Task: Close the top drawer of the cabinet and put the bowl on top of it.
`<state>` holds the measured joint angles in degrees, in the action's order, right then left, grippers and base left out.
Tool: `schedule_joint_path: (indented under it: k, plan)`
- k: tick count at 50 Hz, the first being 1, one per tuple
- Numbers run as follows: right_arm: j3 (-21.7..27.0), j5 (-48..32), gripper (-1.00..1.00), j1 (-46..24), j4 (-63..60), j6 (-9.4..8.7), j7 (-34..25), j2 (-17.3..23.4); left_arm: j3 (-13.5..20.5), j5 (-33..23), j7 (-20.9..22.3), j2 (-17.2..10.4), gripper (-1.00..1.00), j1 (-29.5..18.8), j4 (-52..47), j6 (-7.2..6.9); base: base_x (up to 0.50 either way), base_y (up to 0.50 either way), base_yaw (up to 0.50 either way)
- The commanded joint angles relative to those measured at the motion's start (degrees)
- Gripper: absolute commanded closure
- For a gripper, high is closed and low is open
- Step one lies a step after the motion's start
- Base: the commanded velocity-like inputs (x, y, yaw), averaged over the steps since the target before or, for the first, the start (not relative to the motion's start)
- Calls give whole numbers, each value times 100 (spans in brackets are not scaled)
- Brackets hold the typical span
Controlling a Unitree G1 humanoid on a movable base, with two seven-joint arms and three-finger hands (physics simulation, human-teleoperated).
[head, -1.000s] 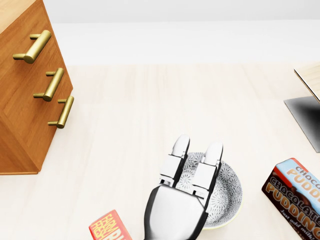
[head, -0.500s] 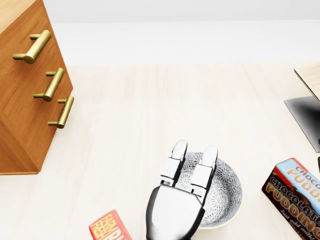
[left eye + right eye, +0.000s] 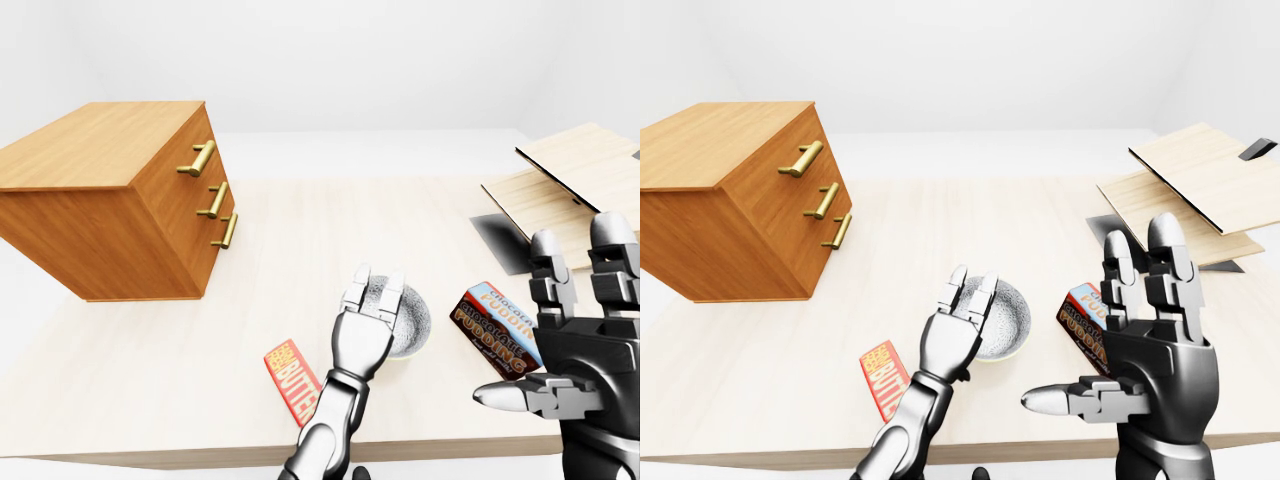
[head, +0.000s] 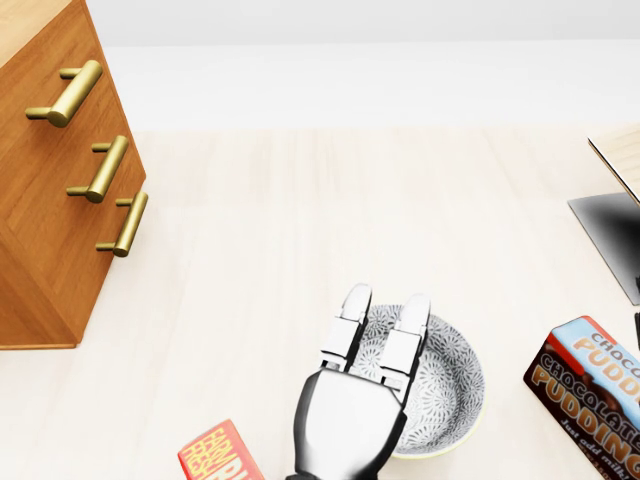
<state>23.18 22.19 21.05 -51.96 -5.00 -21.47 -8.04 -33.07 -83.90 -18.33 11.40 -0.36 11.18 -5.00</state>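
A wooden cabinet (image 3: 110, 200) with three brass handles (image 3: 212, 198) stands at the left of the table; its drawer fronts look flush. The grey patterned bowl (image 4: 455, 380) sits on the table near the bottom of the head view. My left hand (image 4: 385, 305) lies flat over the bowl's left half, open, fingers stretched across the inside and not curled round the rim. In the eye views my right hand (image 3: 1140, 330) is raised at the lower right, open with fingers spread and thumb out, holding nothing.
A chocolate pudding box (image 4: 590, 385) lies right of the bowl, partly behind my right hand in the eye views. A red butter box (image 3: 292, 372) lies left of my left forearm. Pale wooden boards (image 3: 570, 175) and a dark plate (image 4: 610, 235) occupy the table's right side.
My left hand has drawn back a little toward the bottom of the head view, its fingertips now lower over the bowl. Bowl, cabinet and camera have not moved.
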Motion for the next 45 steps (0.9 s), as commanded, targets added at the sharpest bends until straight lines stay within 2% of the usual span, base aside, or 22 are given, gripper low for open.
schedule_joint_path:
  k: [1,2,23,35,45]
  plan:
    - [-3,3,-100,2,-1,0,5,5,87,-11,-101,48,-9,-83,240,0,0,0,0]
    - [2,6,-100,-2,1,0,6,6,67,-35,-118,35,100,-72,250,0,0,0,0]
    - [-17,-9,-100,-5,54,0,6,16,44,-116,-92,45,100,-44,222,0,0,0,0]
    - [-32,-24,-100,0,53,0,-1,9,221,-114,268,-15,100,-152,-177,0,0,0,0]
    - [-54,-38,-100,16,48,0,2,9,344,-299,911,-85,100,-203,-963,0,0,0,0]
